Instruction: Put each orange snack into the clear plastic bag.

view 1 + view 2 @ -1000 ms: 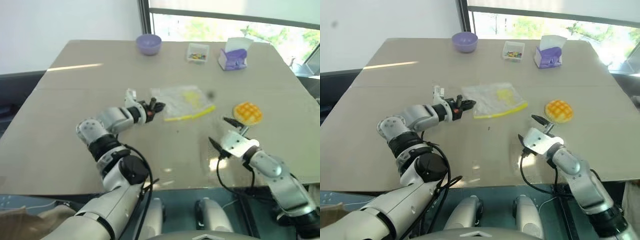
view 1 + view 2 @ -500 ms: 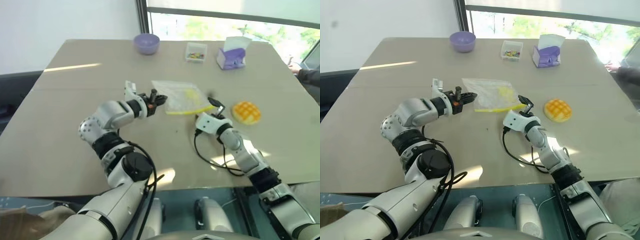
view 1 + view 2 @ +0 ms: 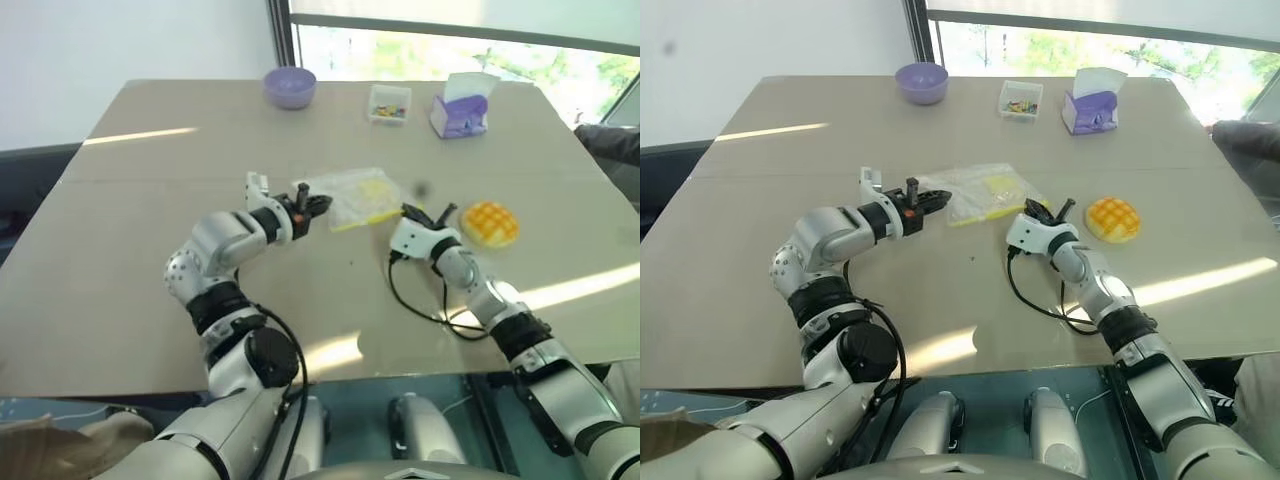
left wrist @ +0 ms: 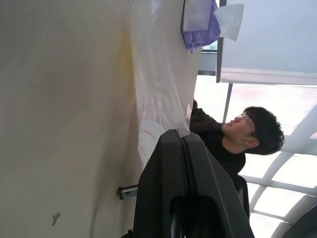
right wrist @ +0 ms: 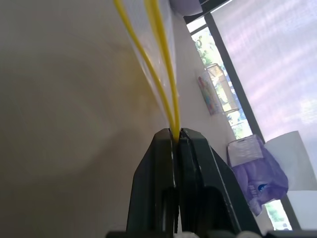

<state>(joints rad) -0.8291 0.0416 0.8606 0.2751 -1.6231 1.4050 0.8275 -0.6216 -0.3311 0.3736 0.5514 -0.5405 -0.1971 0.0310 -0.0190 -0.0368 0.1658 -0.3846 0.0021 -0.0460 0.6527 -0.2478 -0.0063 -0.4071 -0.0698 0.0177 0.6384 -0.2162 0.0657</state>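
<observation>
the thin, crinkly clear plastic bag with a yellow zip strip (image 3: 352, 197) lies near the middle of the wide beige table (image 3: 150, 250), pinched from both sides. the left gripper (image 3: 312, 208) has its two black fingers pressed together on the bag's near-left corner, and the right gripper (image 3: 418, 213) has its fingers clamped on the yellow zip strip at the bag's other end. the round, domed orange snack with a waffle grid on top (image 3: 490, 224) sits on the table just beside the right gripper, outside the bag. the step in hand looks like taking hold of the bag to open its mouth. next, the zip edges likely need pulling apart, then one gripper must let go to fetch the snack.
</observation>
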